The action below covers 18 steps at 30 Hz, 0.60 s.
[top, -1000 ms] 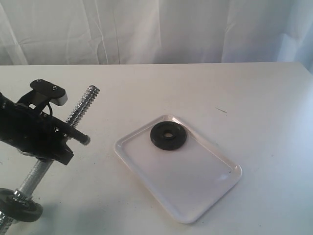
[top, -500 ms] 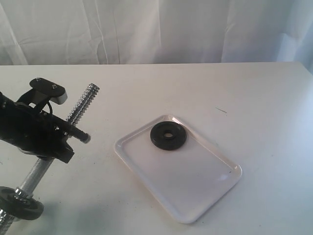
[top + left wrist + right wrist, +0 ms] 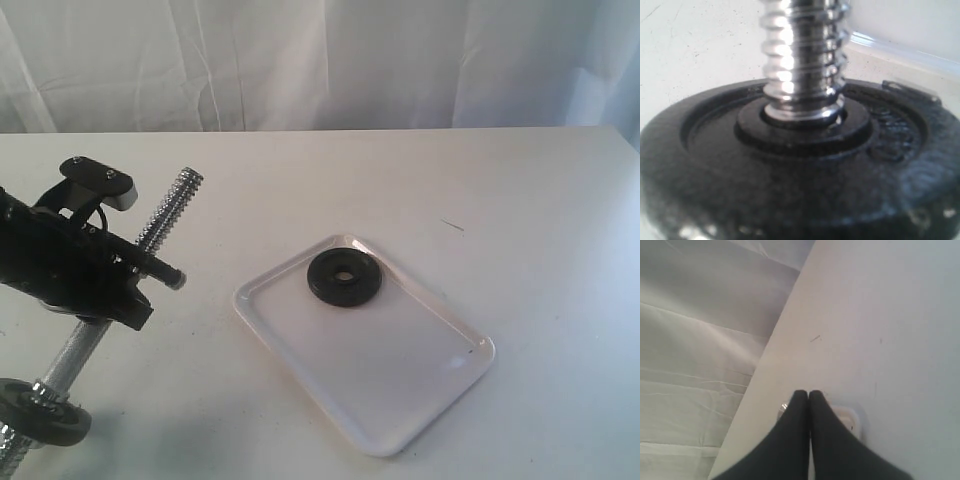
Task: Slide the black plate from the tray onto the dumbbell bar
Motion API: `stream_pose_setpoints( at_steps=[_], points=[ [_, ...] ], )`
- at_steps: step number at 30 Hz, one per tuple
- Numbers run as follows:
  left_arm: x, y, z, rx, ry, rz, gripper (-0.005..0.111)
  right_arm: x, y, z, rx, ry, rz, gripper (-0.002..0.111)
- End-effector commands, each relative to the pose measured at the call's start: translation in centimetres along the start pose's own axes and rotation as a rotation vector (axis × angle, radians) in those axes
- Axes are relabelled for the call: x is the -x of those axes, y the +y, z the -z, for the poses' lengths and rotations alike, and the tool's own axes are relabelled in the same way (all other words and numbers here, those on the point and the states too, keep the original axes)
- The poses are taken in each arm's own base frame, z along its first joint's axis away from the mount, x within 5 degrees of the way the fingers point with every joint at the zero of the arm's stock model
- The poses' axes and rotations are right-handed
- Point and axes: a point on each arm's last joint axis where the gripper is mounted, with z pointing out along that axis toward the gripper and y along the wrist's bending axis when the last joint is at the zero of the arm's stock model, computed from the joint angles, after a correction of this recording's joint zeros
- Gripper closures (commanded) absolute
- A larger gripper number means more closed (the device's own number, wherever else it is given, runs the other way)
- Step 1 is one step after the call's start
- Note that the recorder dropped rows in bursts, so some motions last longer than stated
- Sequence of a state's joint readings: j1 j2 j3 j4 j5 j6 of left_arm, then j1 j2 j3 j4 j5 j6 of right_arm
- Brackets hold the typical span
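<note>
Exterior view: the black plate lies flat at the far corner of the tray, right of centre on the counter. At the left, the left pincer appears clamped round the middle of the dumbbell bar. It holds the bar tilted, with the free threaded end up and far and another black disc seated at the low near end.

The right pincer shows only in its wrist view, fingers pressed together, holding nothing, and well away from the tray.

The main risks, as I judge them:
- The plate is thin and lies flush, so a pinch on its rim could slip or drag the glossy tray along.
- The coarse threads could snag the centre hole if the plate meets the bar off-axis.
- The loaded low end could twist the bar in its grip while the plate is pushed on.
</note>
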State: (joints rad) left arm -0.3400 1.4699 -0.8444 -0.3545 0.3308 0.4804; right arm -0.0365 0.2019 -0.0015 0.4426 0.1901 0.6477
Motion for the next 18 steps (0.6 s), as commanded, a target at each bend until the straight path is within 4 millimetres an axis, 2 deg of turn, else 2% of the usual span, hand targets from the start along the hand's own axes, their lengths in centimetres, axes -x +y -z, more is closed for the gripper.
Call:
stream_pose_setpoints(
  at_steps=[1,6,8,10,15,18],
  points=[
    [1.8,0.1,1.9,0.039,-0.153,0.04,0.107,-0.5,-0.4,0.0,-0.041,0.05,-0.067,0.108],
    [1.9,0.1,1.9,0.042,-0.158,0.042,0.107,-0.6,-0.4,0.0,-0.046,0.058,-0.076,0.108],
    [1.9,0.2,1.9,0.049,-0.168,0.042,0.107,-0.5,-0.2,0.0,-0.018,0.057,0.045,0.108],
    [2.0,0.2,1.9,0.055,-0.176,0.043,0.107,0.1,2.2,0.6,0.074,0.078,0.206,0.108],
    [2.1,0.3,2.0,0.064,-0.188,0.043,0.107,2.2,10.8,2.9,0.333,0.145,0.585,0.108],
    [2.2,0.4,2.0,0.07,-0.196,0.043,0.107,3.9,14.9,1.9,0.307,0.244,0.751,0.108]
  ],
)
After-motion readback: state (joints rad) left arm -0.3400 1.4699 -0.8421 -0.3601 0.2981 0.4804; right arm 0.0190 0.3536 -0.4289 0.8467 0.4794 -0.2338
